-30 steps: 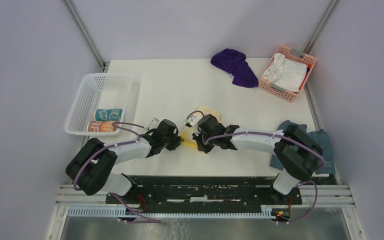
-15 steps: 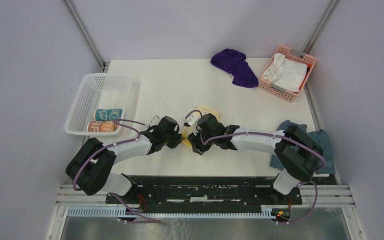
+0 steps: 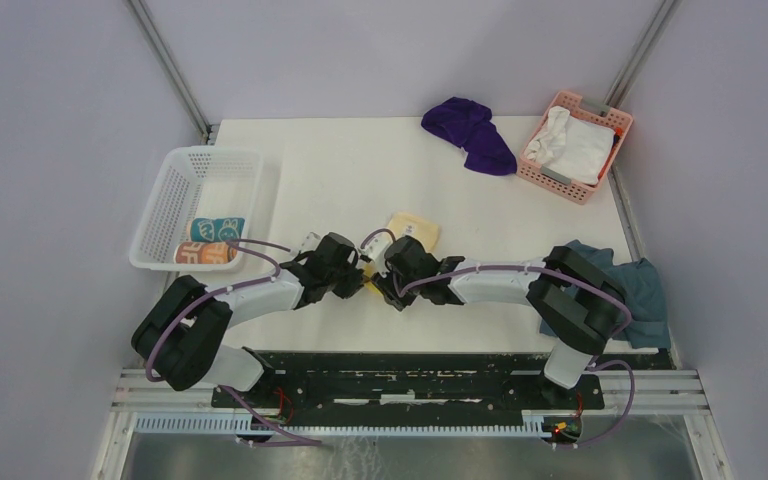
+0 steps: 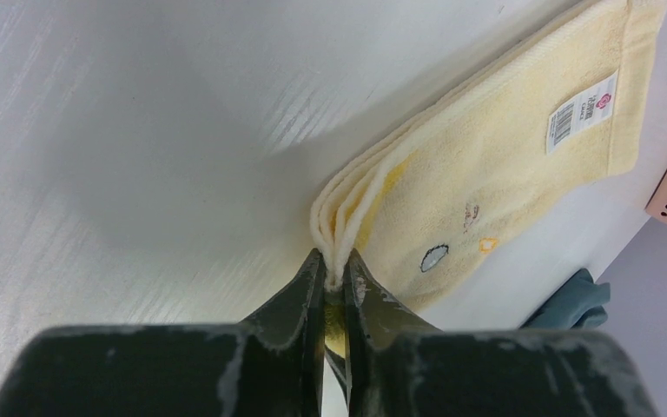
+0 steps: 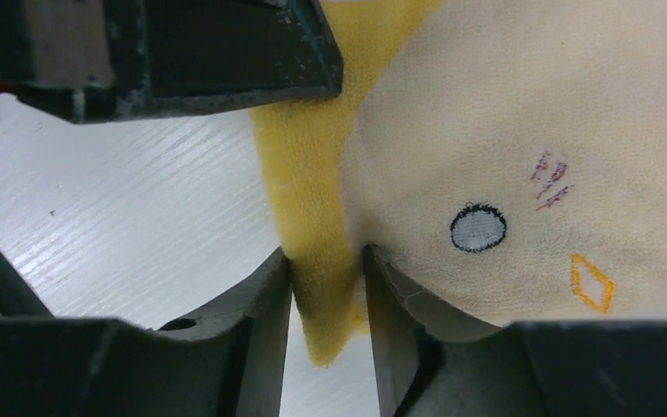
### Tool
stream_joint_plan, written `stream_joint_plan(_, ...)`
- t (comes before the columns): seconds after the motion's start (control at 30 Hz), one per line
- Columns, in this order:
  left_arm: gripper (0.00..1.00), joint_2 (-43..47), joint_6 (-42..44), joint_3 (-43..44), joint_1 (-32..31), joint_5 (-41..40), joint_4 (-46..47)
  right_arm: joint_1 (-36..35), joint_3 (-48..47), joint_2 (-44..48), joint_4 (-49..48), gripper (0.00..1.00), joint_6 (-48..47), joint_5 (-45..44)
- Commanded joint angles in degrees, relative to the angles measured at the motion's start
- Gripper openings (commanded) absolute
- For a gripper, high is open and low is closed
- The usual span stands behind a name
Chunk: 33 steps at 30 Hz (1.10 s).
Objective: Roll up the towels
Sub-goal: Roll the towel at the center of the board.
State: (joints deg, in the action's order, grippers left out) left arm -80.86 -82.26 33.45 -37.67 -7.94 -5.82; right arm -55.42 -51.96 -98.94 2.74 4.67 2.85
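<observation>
Your left pincer [image 4: 334,280] is pressed tight on the stacked, folded edge of the yellow towel [image 4: 495,156], which lies flat near the middle of the table [image 3: 330,170]. Your right pincer [image 5: 326,287] meets it from the opposite side. Its fingers stand partly apart, and a darker yellow flap of the same towel lies in the gap, but it is still closing and not yet pinching that flap. The two pincers sit just beside each other at the towel's near corner. The purple towel [image 3: 470,135] lies crumpled at the far edge of the table, beside the pink basket [image 3: 592,104]. The white basket [image 3: 210,152] on the left holds two rolled towels — a teal roll [image 3: 217,229] and an orange roll [image 3: 205,253] — lying side by side at its near end.
</observation>
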Motion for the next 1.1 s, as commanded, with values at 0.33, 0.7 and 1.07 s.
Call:
stream_joint_plan(0.33,0.51,5.38,1.04,-1.33,2.03,-0.92,1.90,6.87,-5.15,-3.25,4.33,0.13,3.91,23.29)
stream_joint_plan(0.7,0.71,23.65,3.84,-13.82,5.03,0.82,3.58,16.63,-8.51,-13.47,-0.87,0.12,17.19,45.68)
stream_joint_plan(1.07,0.66,22.30,5.03,-18.80,5.16,7.68,11.49,19.76,-10.15,-19.29,-1.98,0.12,22.98,49.94)
